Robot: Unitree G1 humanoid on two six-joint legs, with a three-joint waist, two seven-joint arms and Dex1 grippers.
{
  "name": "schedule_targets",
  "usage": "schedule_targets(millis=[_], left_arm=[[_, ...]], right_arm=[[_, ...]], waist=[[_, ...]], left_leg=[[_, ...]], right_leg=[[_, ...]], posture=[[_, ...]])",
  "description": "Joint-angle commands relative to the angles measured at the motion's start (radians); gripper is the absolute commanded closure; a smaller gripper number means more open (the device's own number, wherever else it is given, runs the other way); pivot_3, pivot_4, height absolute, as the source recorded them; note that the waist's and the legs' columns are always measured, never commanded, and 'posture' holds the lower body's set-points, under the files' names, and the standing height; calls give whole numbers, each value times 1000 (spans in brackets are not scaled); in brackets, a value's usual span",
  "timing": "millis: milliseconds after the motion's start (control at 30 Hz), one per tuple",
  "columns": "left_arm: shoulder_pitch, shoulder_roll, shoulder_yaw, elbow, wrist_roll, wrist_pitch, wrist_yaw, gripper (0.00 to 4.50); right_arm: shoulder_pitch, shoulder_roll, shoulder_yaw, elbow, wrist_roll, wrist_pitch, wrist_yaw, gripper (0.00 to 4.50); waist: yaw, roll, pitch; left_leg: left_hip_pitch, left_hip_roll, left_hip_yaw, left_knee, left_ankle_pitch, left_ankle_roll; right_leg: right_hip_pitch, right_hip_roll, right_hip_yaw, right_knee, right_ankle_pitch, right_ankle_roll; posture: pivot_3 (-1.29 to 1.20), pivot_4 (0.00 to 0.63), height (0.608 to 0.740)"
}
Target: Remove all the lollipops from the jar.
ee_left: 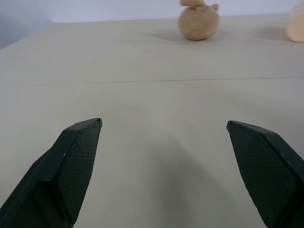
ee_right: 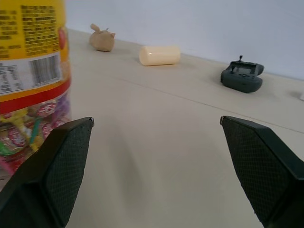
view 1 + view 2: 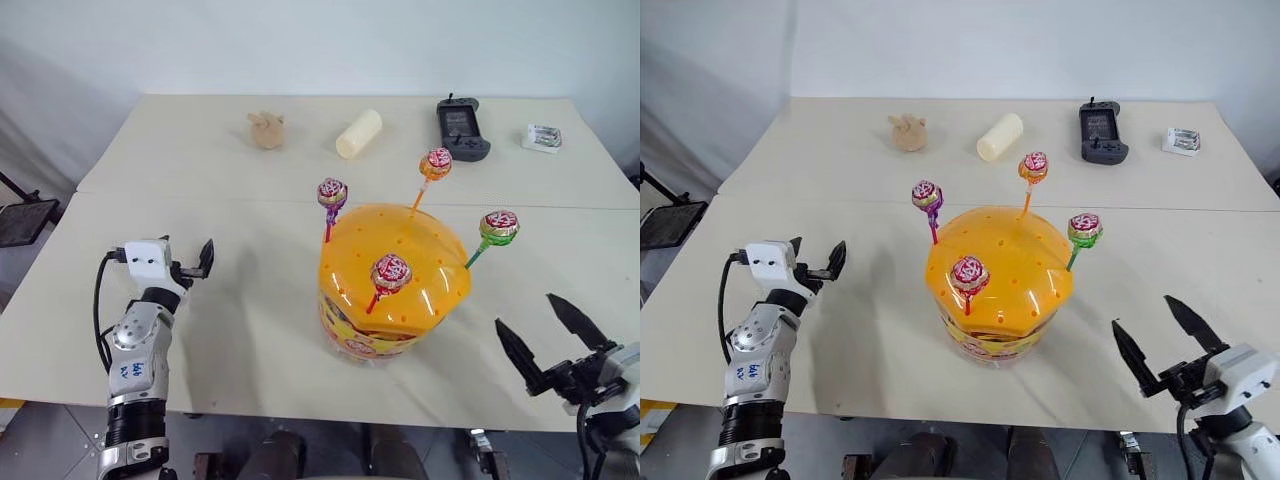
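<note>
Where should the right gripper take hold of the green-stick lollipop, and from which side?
Probably on the bare green stick just below the head of the green-stick lollipop, coming from the robot's right. It slants outward from the jar toward the open right gripper, so that stretch stands clear.

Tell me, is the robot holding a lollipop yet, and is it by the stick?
No, nothing is held. The left gripper and right gripper are both open and empty, and all four lollipops stand in the jar.

left claw (image 3: 192,262) spread wide, empty; right claw (image 3: 540,337) likewise, arm low.
</note>
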Motion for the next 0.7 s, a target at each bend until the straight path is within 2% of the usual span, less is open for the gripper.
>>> schedule_targets(millis=[33, 167, 267, 300, 400, 467, 600, 700], left_arm=[[2, 42, 15, -17, -46, -34, -77, 20], [34, 128, 37, -44, -194, -30, -341, 20], [47, 255, 71, -57, -391, 108, -627, 20], [55, 317, 57, -58, -428, 163, -730, 20], [-17, 568, 90, 118, -483, 328, -972, 20], [-79, 652, 96, 246, -477, 340, -1064, 20], [-120, 720, 106, 389, -463, 353, -1198, 20], [-155, 717, 135, 447, -469, 362, -1203, 20]], right_arm=[[18, -25, -31, -53, 87, -3, 29, 0], [21, -94, -80, -90, 250, 81, 71, 0], [-10, -178, -146, -104, 373, 147, 96, 0], [-19, -198, -160, -104, 403, 166, 104, 0], [-39, -282, -234, -116, 568, 263, 156, 0], [-54, -324, -281, -133, 676, 320, 188, 0], [-68, -382, -359, -163, 789, 405, 215, 0], [-92, -400, -381, -198, 883, 464, 212, 0]], waist=[[-2, 0, 0], [-11, 0, 0], [-14, 0, 0], [-14, 0, 0], [-12, -1, 2], [-11, -1, 2], [-9, 2, 1], [-9, -1, 3]], left_leg=[[0, 0, 0, 0, 0, 0], [0, 1, 0, 0, -1, 0], [0, 3, 1, 0, -2, 0], [0, 3, 1, 0, -2, 0], [0, 5, 0, 0, -3, 0], [0, 5, -1, -1, -4, 2], [1, 4, 0, -1, -5, 1], [-1, 5, -1, -1, -6, 1]], right_leg=[[0, 0, 0, 0, 0, 0], [0, 0, 0, 0, 0, 0], [0, 1, 0, 0, 0, -2], [0, 0, 0, 0, 0, -2], [0, 1, -1, 1, 0, -4], [-1, 4, -2, 1, -1, -5], [0, 2, -2, -2, -1, -5], [-1, 2, -3, -3, -1, -5]], posture=[[0, 150, 740], [0, 150, 740], [0, 150, 740], [0, 150, 740], [0, 150, 740], [0, 150, 740], [0, 150, 740], [0, 150, 740]])
